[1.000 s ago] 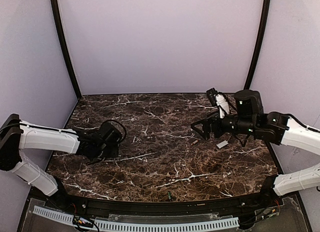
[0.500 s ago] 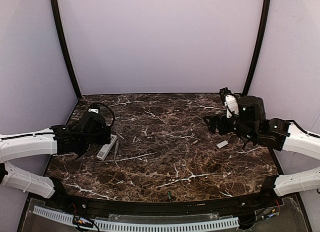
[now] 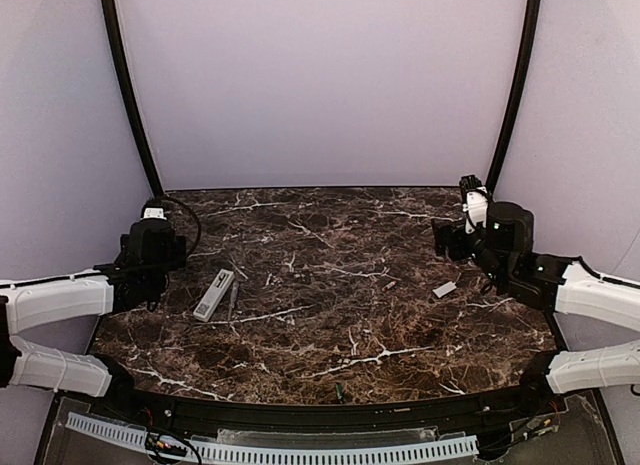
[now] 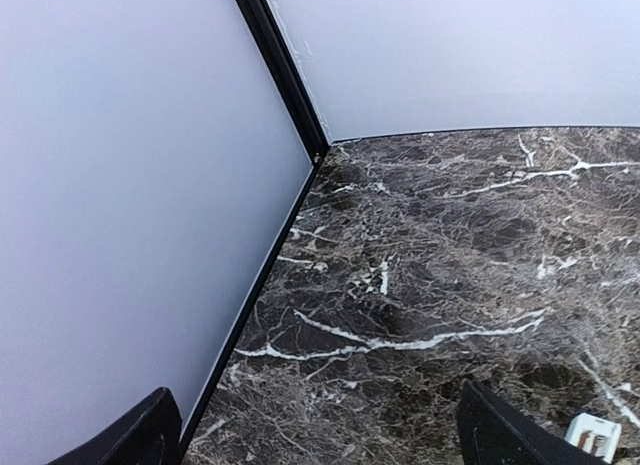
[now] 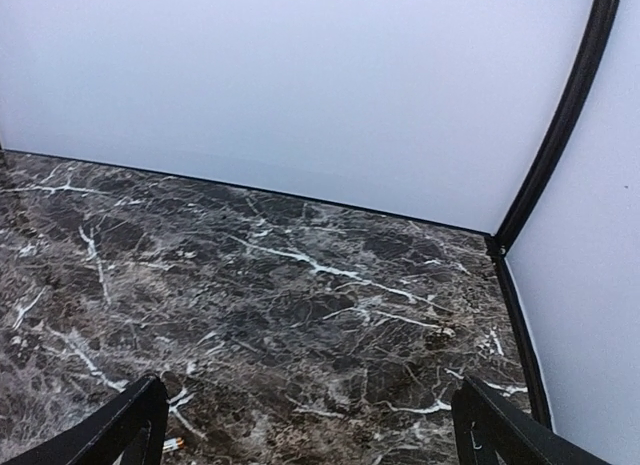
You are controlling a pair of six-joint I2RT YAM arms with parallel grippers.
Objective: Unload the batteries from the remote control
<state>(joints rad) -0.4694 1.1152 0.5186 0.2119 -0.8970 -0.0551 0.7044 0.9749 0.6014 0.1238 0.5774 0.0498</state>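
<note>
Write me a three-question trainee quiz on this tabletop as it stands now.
1. True or false: the remote control is clamped in the left jaws.
2. Multiple choice: in the top view, what lies right beside the remote control? A) a thin grey stick B) a sponge C) a cup
3. Short answer: which arm is nearer the small white cover piece?

Key
1. False. The remote control lies free on the table, and the left jaws are spread wide with nothing between them.
2. A
3. The right arm.
</note>
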